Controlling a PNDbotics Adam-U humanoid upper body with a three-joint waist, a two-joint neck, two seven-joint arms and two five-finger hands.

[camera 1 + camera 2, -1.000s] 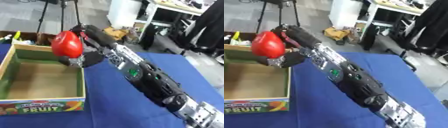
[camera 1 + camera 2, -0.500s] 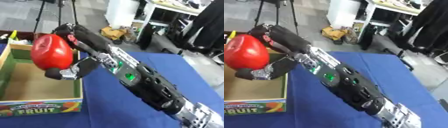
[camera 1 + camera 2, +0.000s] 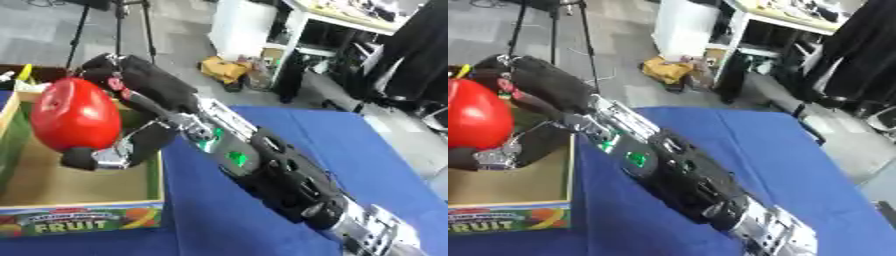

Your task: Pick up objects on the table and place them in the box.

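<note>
The right hand (image 3: 131, 120) holds a red apple (image 3: 76, 119) between its curled fingers (image 3: 98, 157) and thumb, right above the open box (image 3: 83, 184) on the blue bench (image 3: 350, 165), so the drop is straight down.

I work in a lab or workshop: beyond my blue desk (image 3: 367, 165) stand a tripod (image 3: 131, 25), a cluttered white workbench (image 3: 289, 30), and bare grey floor (image 3: 35, 40).

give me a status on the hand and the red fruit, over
Right hand shut on the glossy red apple-shaped fruit, fingers curled under it. Fruit held above the open cardboard box labelled FRUIT. Left hand not in view. Nothing in the way.
</note>
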